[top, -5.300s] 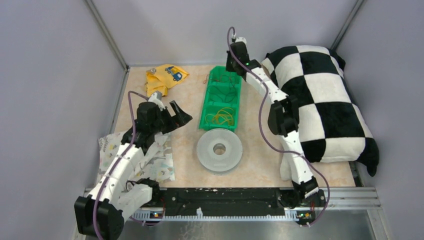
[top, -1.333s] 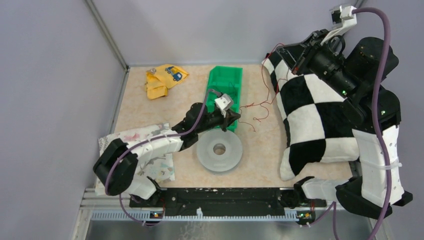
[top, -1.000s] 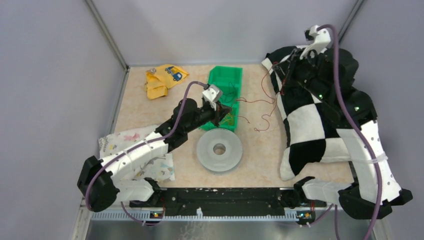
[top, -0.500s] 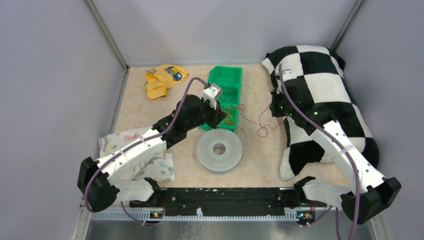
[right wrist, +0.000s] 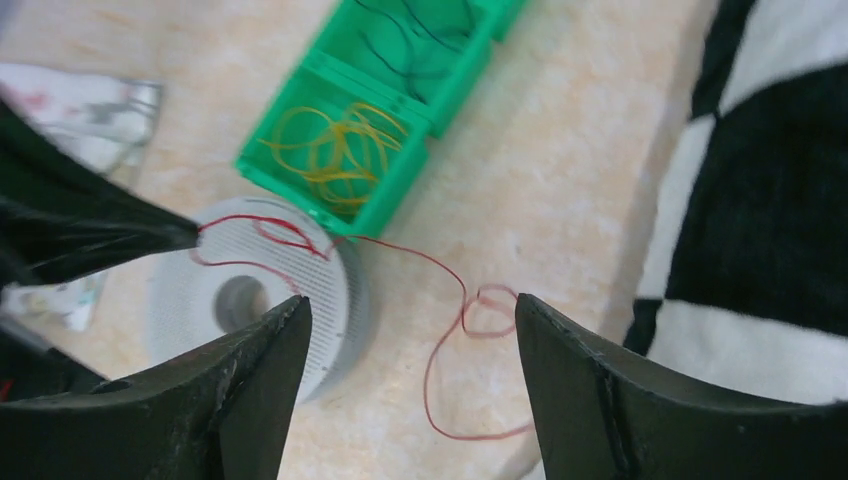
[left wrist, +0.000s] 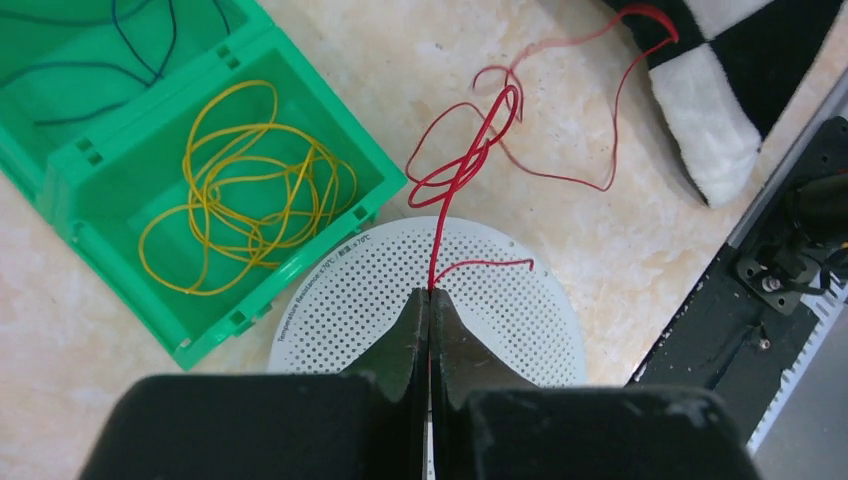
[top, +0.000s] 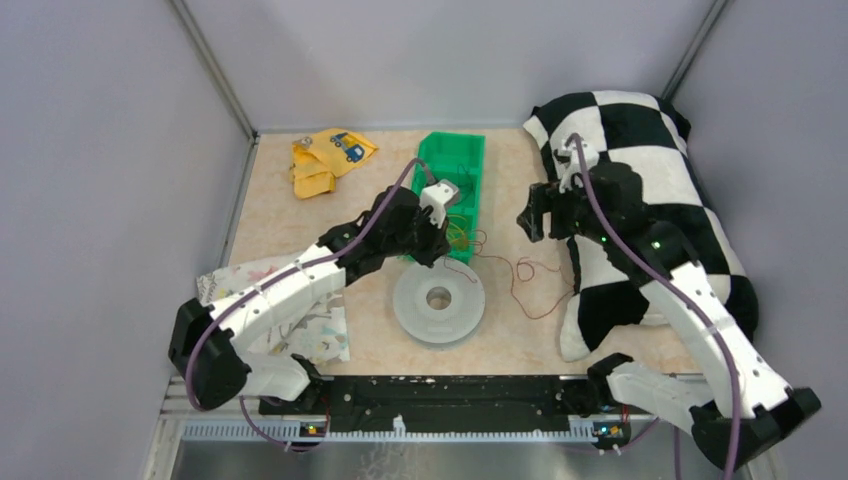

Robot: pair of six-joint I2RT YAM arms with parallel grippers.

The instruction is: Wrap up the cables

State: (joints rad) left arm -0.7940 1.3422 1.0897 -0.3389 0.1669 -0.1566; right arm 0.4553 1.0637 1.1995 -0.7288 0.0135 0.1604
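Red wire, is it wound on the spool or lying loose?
Loose: the red wire sprawls in open curls over the table, none round the spool; the left gripper's shut fingers pinch it above the spool.

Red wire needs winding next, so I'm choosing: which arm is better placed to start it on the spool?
Left, probably: the left gripper is shut on the red wire at the spool; the right gripper is open, empty.
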